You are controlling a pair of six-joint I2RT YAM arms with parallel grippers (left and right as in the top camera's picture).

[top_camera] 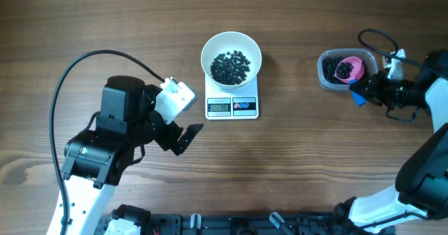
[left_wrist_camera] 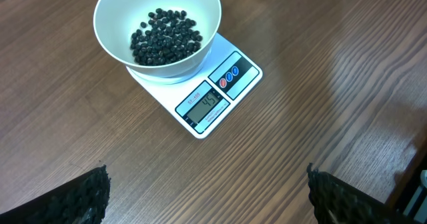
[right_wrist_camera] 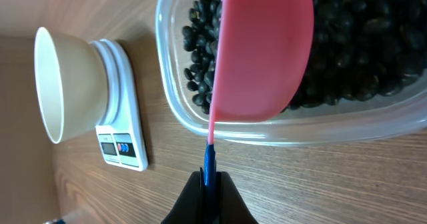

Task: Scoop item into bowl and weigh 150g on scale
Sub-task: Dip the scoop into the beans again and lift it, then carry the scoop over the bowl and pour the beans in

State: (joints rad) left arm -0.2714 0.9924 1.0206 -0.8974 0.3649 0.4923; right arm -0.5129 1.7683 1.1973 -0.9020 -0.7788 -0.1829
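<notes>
The white bowl [top_camera: 213,47] stands on the scale [top_camera: 232,107] at the table's middle back, with a layer of black beans [top_camera: 231,67] in it. More of the beans [right_wrist_camera: 360,51] fill a clear tub [top_camera: 324,73] at the right. A pink scoop [top_camera: 348,68] with a blue handle [right_wrist_camera: 210,164] lies in that tub, and my right gripper [right_wrist_camera: 210,184] is shut on the handle. My left gripper [top_camera: 186,138] hangs open and empty left of the scale, its fingers [left_wrist_camera: 87,201] wide apart over bare wood. The left wrist view shows the bowl [left_wrist_camera: 113,17] and the scale [left_wrist_camera: 213,101] ahead.
A black cable [top_camera: 77,74] loops over the table behind the left arm. The right arm's body [top_camera: 420,172] stands at the right edge. Bare wood lies in front of the scale.
</notes>
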